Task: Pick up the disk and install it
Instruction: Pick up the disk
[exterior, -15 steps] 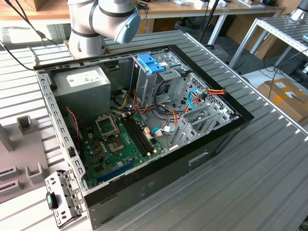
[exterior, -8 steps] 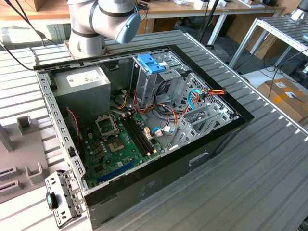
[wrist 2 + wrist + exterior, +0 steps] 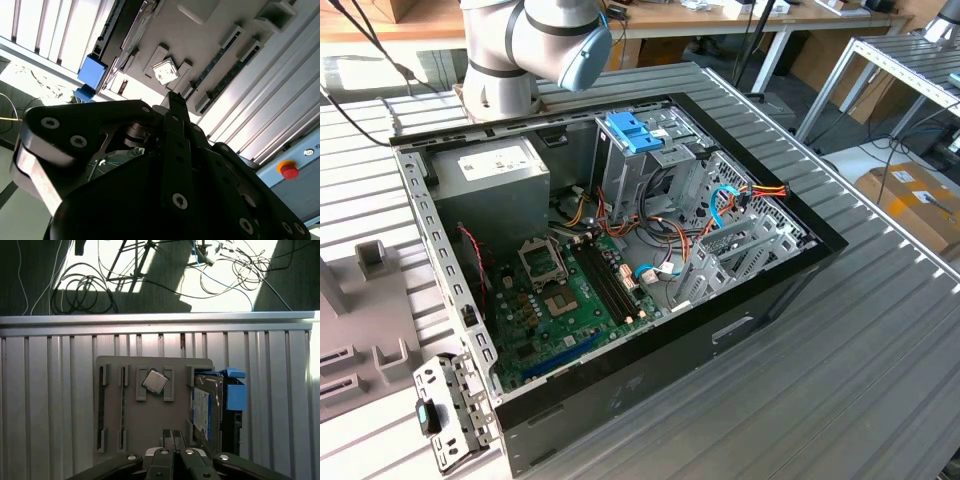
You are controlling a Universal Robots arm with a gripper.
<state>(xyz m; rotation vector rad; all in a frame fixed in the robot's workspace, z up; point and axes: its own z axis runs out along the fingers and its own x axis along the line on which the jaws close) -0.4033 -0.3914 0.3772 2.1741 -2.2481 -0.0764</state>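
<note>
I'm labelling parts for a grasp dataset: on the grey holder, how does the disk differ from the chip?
The disk is the larger of the two, a long rectangle; the chip is a small square. The disk seems to stand on edge at the holder's side, while the chip lies flat, turned askew. The disk has a white label and blue rails; the chip is bare silver. Both sit on the same holder.

Honestly, nothing here is actually legible. The power-supply box [image 3: 490, 185] in the exterior view has a white sticker [image 3: 492, 160], but its print is too fine to make out. The disk [image 3: 202, 407] in the first wrist view carries a white label with blue print (just coloured smudges, no letters I could read). In the second wrist view, the round mark [image 3: 307, 151] beside the red button [image 3: 289, 170] is unreadable too.
</note>
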